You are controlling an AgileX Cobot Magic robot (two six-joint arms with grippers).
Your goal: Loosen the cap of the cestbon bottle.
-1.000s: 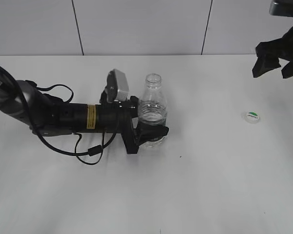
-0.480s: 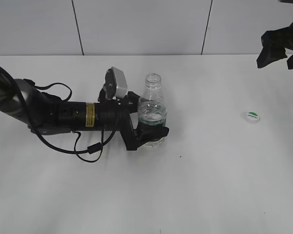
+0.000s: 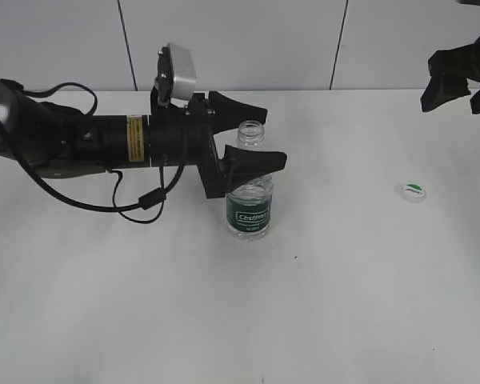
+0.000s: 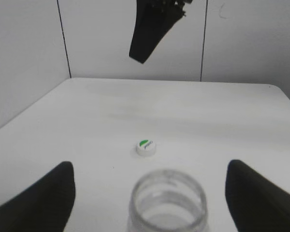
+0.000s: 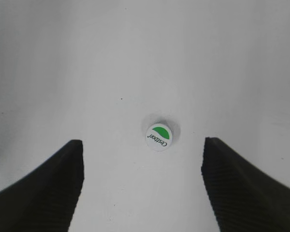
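cap (image 3: 414, 190) off bottle (image 3: 249, 192) — both claws open

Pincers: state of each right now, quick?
Left pincer: open, holding nothing, raised around the bottle neck without touching.
Right pincer: open, empty, high above the cap.

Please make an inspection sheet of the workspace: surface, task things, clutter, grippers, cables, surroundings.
Surface: white table, a few small dark specks.
Task things: cestbon bottle upright, neck open; cap lies apart on the table, logo up.
Clutter: nothing seen.
Grippers: left gripper open, fingers either side of the bottle neck, not touching; right gripper open, high above the cap.
Cables: black cable loops under the left arm.
Surroundings: grey panelled wall.
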